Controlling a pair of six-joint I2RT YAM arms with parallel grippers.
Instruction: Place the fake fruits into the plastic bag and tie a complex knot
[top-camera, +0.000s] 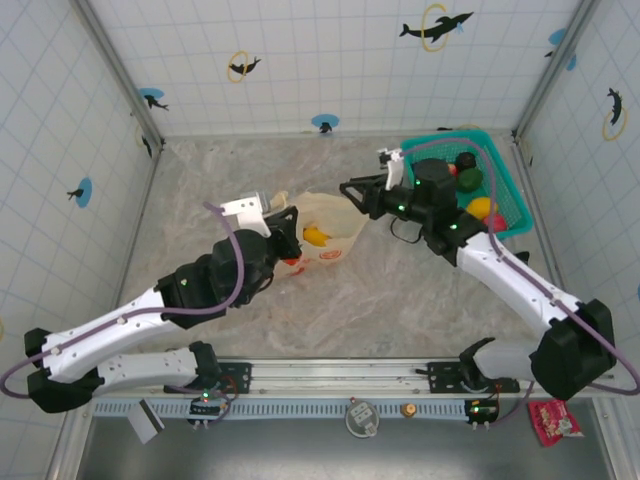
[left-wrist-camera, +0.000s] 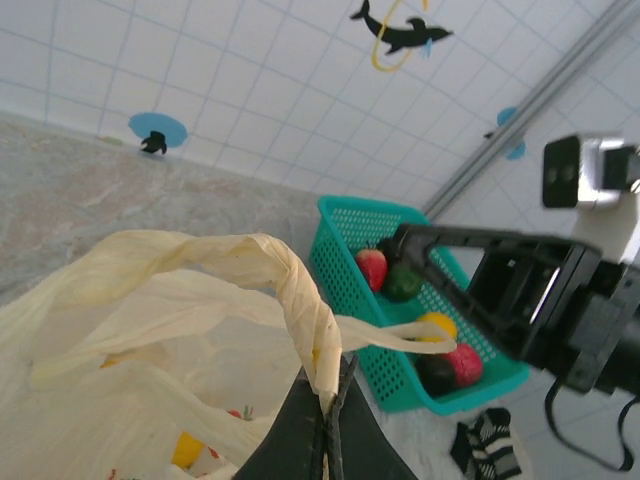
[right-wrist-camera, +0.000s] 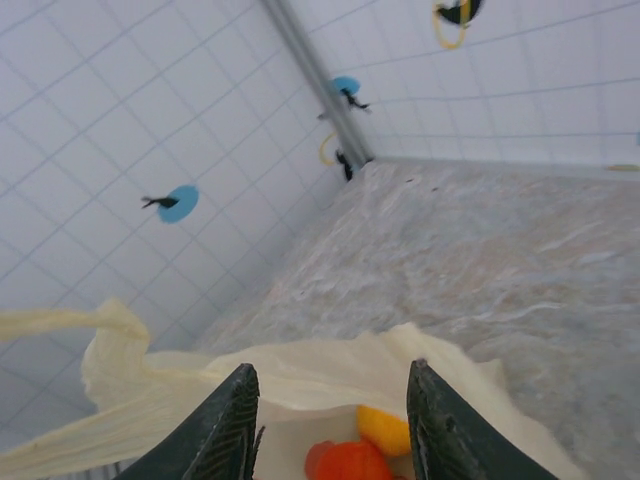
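The cream-yellow plastic bag lies mid-table with its mouth open. My left gripper is shut on one twisted loop handle, pinched between its black jaws. The other handle stretches toward the right gripper's finger. My right gripper hovers at the bag's right rim, jaws apart, nothing between them. Inside the bag lie a yellow fruit and an orange one. More fake fruits sit in the teal basket: green, yellow, red, dark.
The teal mesh basket stands at the back right corner against the tiled walls. A black-and-white striped object lies on the table in front of it. Both arms cross the middle of the marbled table.
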